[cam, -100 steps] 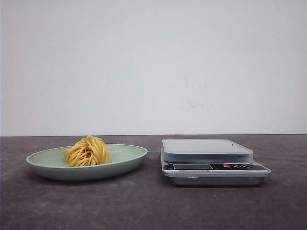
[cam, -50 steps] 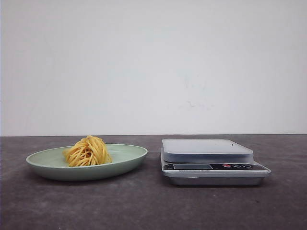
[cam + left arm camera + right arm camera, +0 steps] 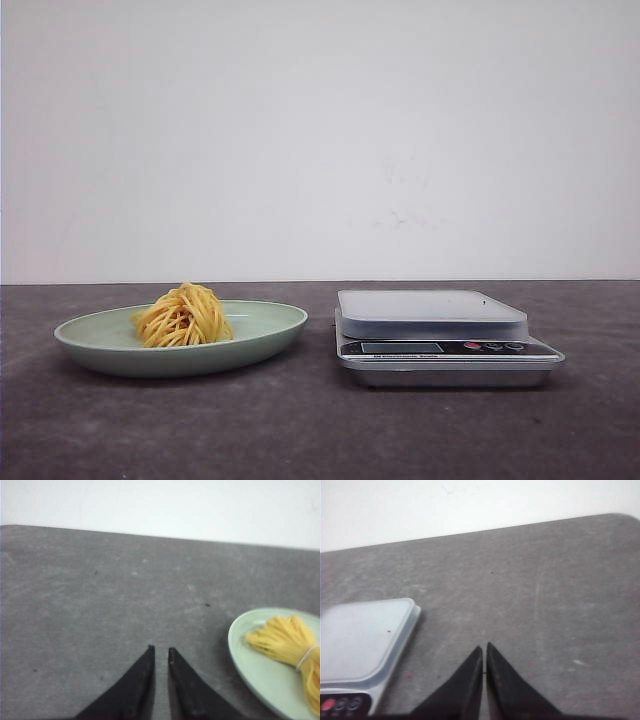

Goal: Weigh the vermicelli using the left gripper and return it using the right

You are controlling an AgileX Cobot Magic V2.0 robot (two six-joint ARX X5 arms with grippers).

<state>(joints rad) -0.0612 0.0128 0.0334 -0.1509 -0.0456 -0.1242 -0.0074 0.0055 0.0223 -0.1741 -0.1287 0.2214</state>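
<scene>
Nothing on the table has moved since the earlier frames. Both claws, left claw [image 3: 161, 652] and right claw [image 3: 484, 651], sit nearly closed, empty, over bare worktop [image 3: 300, 430]. Beyond, vermicelli [image 3: 184, 316] rests on the green plate [image 3: 260, 335], beside the scale [image 3: 445, 335].

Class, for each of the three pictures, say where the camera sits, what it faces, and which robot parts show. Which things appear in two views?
Front view: level with the table, facing the wall; plate of vermicelli, scale; no robot parts.
Left wrist view: above the table; left gripper nearly shut, plate, vermicelli, shared with front.
Right wrist view: right gripper shut, scale, shared with front.
</scene>
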